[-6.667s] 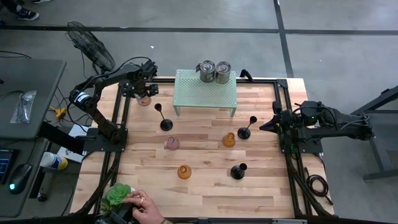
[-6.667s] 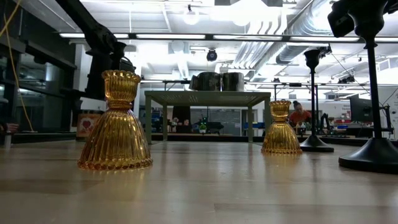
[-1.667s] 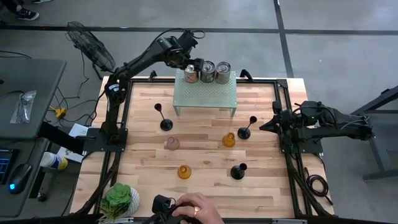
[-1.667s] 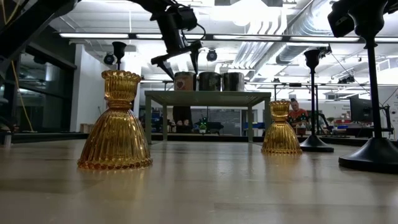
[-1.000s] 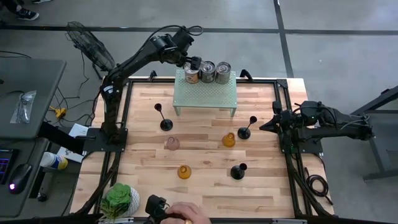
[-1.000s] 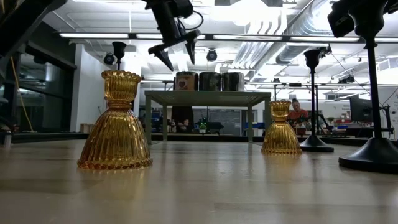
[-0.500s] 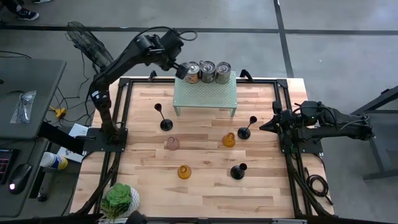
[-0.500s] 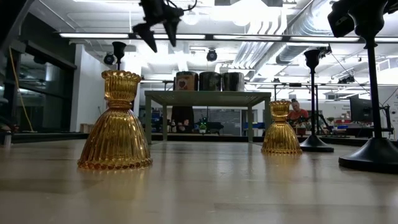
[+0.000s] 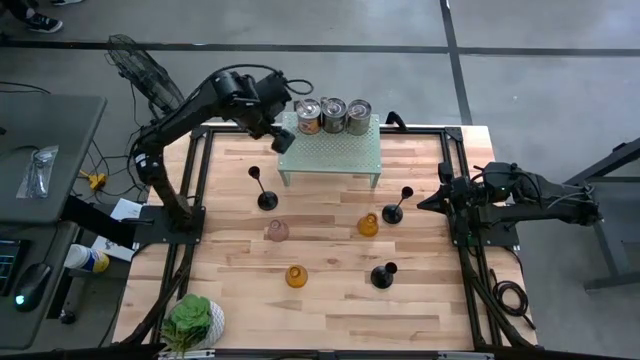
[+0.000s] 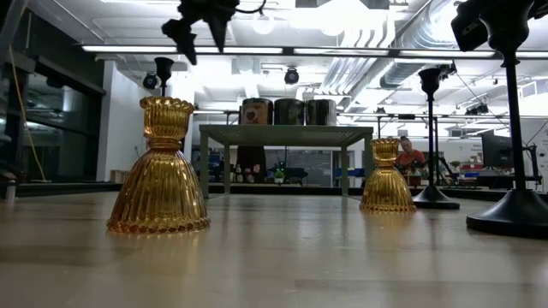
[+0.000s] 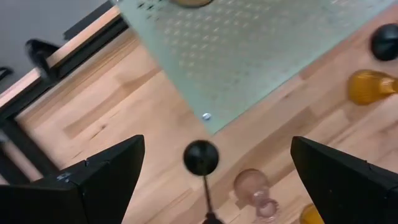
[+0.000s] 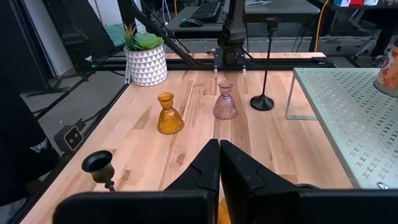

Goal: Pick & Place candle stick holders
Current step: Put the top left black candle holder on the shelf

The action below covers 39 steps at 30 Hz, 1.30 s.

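Several candle stick holders stand on their bases on the wooden table. One black holder (image 9: 265, 197) is left of centre, another (image 9: 393, 212) is at the right, and a third (image 9: 382, 275) is nearer the front. Amber ones (image 9: 368, 225) (image 9: 295, 276) and a pink one (image 9: 276, 231) stand between them. My left gripper (image 9: 281, 136) hangs open and holds nothing, high over the left end of the green perforated stand (image 9: 335, 145). In its wrist view, the black holder's cup (image 11: 201, 157) and the pink holder (image 11: 255, 190) lie below. My right gripper (image 12: 219, 163) waits shut at the table's right edge.
Three cans (image 9: 334, 115) stand in a row on the green stand at the table's far side. A potted plant (image 9: 192, 320) sits at the near left corner. Dark frame rails (image 9: 200, 190) run along the table's left and right sides.
My left gripper has drawn away from the cans, going toward the table's left edge and a little nearer while rising. It has tipped to point more steeply down and has stayed open. A person's hand at the near edge has withdrawn from view.
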Each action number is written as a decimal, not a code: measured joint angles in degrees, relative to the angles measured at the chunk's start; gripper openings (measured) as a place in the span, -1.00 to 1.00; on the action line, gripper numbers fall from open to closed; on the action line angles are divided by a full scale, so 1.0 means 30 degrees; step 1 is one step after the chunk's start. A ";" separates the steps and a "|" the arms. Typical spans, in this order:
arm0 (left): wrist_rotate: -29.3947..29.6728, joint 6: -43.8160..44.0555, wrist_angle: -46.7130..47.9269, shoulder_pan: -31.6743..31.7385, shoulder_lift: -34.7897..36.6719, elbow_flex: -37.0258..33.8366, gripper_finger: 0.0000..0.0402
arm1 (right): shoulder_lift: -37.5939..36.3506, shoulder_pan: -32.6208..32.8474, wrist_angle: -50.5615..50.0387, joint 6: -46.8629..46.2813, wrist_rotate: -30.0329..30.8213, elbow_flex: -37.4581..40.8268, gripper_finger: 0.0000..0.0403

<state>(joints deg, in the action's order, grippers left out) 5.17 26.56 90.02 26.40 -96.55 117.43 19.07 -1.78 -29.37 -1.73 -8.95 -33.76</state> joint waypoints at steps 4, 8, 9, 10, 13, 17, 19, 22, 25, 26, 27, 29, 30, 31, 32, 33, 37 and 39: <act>0.0848 0.0479 -0.0025 -0.0440 0.1456 -0.2277 0.97 | -0.0003 0.0000 0.0002 -0.0002 0.0000 0.0000 -0.98; 0.0960 0.1290 -0.0055 -0.1211 0.2741 -0.4595 0.97 | 0.0000 0.0005 -0.0003 0.0001 0.0000 0.0000 -0.98; 0.0920 0.1410 0.0018 -0.1317 0.3103 -0.5158 0.97 | -0.0006 0.0000 -0.0002 -0.0002 0.0004 0.0000 -0.98; 0.0945 0.1660 0.0052 -0.1563 0.3438 -0.5614 0.97 | -0.0004 0.0003 0.0002 0.0002 0.0004 0.0000 -0.98; 0.1040 0.2319 0.0046 -0.2104 0.4211 -0.6868 0.97 | -0.0007 0.0000 0.0001 0.0004 0.0007 0.0000 -0.98; 0.1099 0.2814 -0.0141 -0.2611 0.4561 -0.7854 0.97 | -0.0005 0.0007 -0.0001 -0.0002 0.0000 0.0000 -0.98; 0.1088 0.2822 -0.0215 -0.2714 0.4542 -0.7954 0.97 | -0.0007 0.0000 -0.0001 -0.0002 0.0003 0.0000 -0.98; 0.1061 0.2800 -0.0274 -0.2749 0.4532 -0.7964 0.97 | -0.0007 0.0004 -0.0002 0.0002 0.0006 0.0000 -0.98; 0.1113 0.2786 -0.0452 -0.2963 0.4347 -0.7965 0.97 | 0.0000 0.0003 -0.0005 0.0005 0.0004 0.0000 -0.98; 0.1078 0.2756 -0.0519 -0.2977 0.4306 -0.7979 0.97 | -0.0007 0.0007 -0.0005 -0.0002 0.0000 0.0000 -0.98; 0.1049 0.2735 -0.0519 -0.3001 0.4306 -0.7979 0.97 | -0.0005 0.0002 -0.0005 0.0001 0.0006 0.0000 -0.98; 0.1018 0.2637 -0.0583 -0.3022 0.4252 -0.7972 0.97 | -0.0002 0.0007 0.0000 -0.0002 0.0000 0.0000 -0.98; 0.1020 0.2633 -0.0689 -0.3161 0.4125 -0.7972 0.97 | -0.0003 0.0000 -0.0002 -0.0002 0.0000 0.0000 -0.98; 0.1035 0.2610 -0.0739 -0.3195 0.4017 -0.7972 0.97 | -0.0004 0.0004 -0.0002 -0.0002 0.0003 0.0000 -0.98; 0.1032 0.2575 -0.0777 -0.3177 0.3949 -0.7982 0.97 | -0.0007 0.0005 0.0000 -0.0002 0.0002 0.0000 -0.98; 0.0959 0.2476 -0.0778 -0.3197 0.3942 -0.7986 0.97 | -0.0007 0.0000 -0.0005 -0.0002 0.0006 0.0000 -0.98; 0.0532 0.2287 -0.0776 -0.3185 0.3759 -0.7971 0.97 | 0.0000 0.0007 -0.0005 0.0003 0.0003 0.0000 -0.98; 0.0452 0.2227 -0.0787 -0.3188 0.3708 -0.7982 0.97 | -0.0007 0.0003 -0.0001 -0.0002 0.0004 0.0000 -0.98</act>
<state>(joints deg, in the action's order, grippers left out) 6.52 33.24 87.66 16.84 -85.43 93.48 19.05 -1.77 -29.37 -1.74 -8.94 -33.76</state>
